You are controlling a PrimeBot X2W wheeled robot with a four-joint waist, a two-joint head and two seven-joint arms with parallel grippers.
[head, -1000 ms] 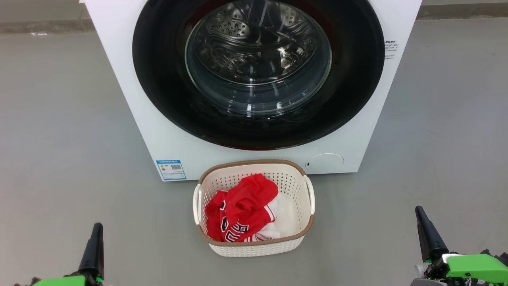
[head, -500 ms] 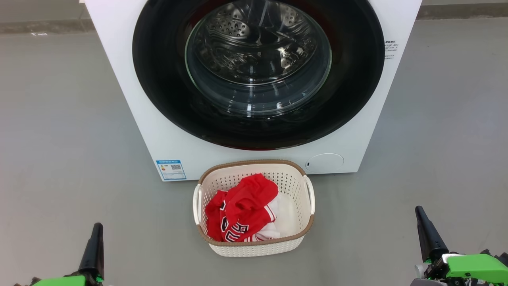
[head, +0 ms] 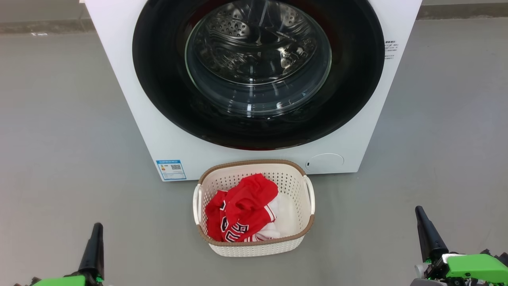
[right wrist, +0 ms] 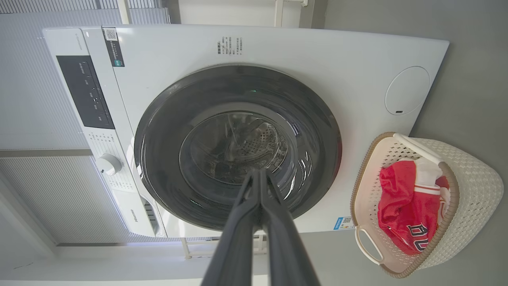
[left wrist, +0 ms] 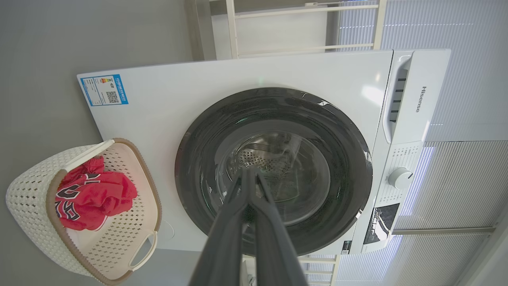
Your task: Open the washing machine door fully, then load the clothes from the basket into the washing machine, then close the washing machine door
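Nothing is done yet: the washing machine door (head: pixel 258 75) is shut, the clothes (head: pixel 240 212) lie in the basket (head: pixel 254 163) just in front of the washing machine (head: pixel 119 79), and the left gripper (head: pixel 97 230) and right gripper (head: pixel 419 212) are empty, fingers pressed together.

1. Your washing machine door (head: pixel 258 67): glossy black ring around a clear glass bowl, with reflections all over it.
2. The washing machine (head: pixel 131 103) body is smooth white with a faint sheen. The drum (head: pixel 254 39) behind the glass is shiny perforated steel.
3. The basket (head: pixel 295 186): matt cream plastic full of holes, with a brown woven-look rim.
4. The clothes (head: pixel 242 206): wrinkled red jersey cloth plus some white cloth.
5. The floor (head: pixel 59 139): smooth matt grey.
6. Your left end effector (head: pixel 97 227) and right end effector (head: pixel 418 209): matt dark fingers.
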